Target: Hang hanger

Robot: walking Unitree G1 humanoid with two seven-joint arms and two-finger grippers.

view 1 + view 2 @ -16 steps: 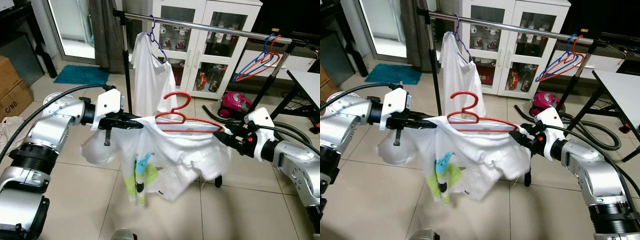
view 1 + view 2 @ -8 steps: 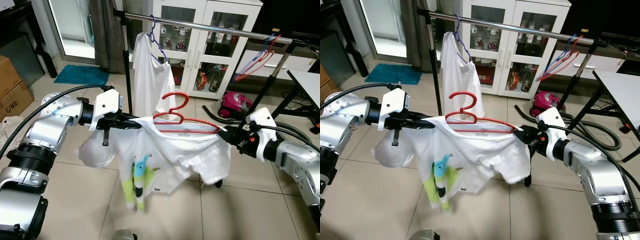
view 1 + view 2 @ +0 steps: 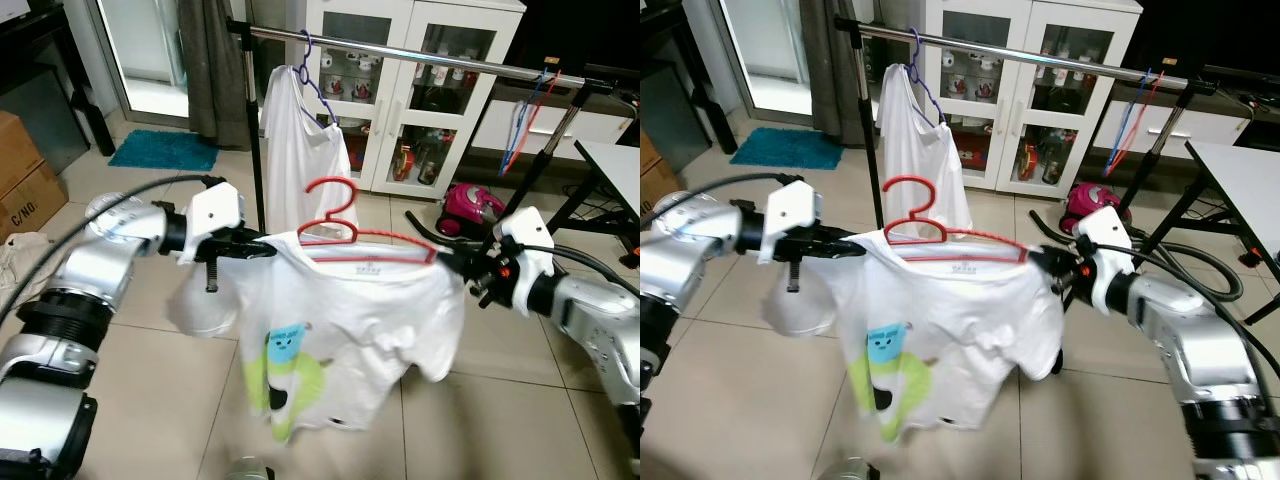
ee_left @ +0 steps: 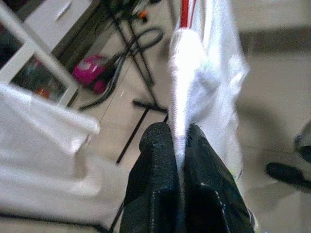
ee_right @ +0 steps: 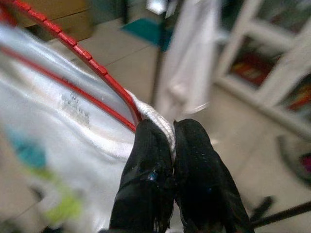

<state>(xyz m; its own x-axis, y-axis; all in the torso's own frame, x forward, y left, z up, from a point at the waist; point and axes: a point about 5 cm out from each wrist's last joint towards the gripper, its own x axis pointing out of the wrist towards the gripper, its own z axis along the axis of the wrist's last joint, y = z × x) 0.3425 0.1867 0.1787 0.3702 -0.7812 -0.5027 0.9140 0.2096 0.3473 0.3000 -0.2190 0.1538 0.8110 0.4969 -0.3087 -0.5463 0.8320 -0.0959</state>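
A red hanger (image 3: 340,215) carries a white T-shirt (image 3: 350,330) with a blue and green print, held out level in front of me. My left gripper (image 3: 268,246) is shut on the shirt's left shoulder. In the left wrist view its fingers (image 4: 165,145) pinch the white cloth with the hanger's red arm beyond. My right gripper (image 3: 447,262) is shut on the right shoulder, and the right wrist view shows its fingertips (image 5: 170,141) clamped where the red hanger (image 5: 97,73) meets the cloth. The silver clothes rail (image 3: 420,60) runs above and behind.
Another white shirt (image 3: 300,150) hangs on a purple hanger (image 3: 315,75) at the rail's left end. Blue and red hangers (image 3: 525,120) dangle at its right end. A white glass cabinet (image 3: 420,100), a pink vacuum (image 3: 468,207), a table edge (image 3: 615,170) and cardboard boxes (image 3: 25,170) surround me.
Both arms have barely moved, but the shirt now hangs flatter with its print facing me. The hangers at the rail's right end have swung.
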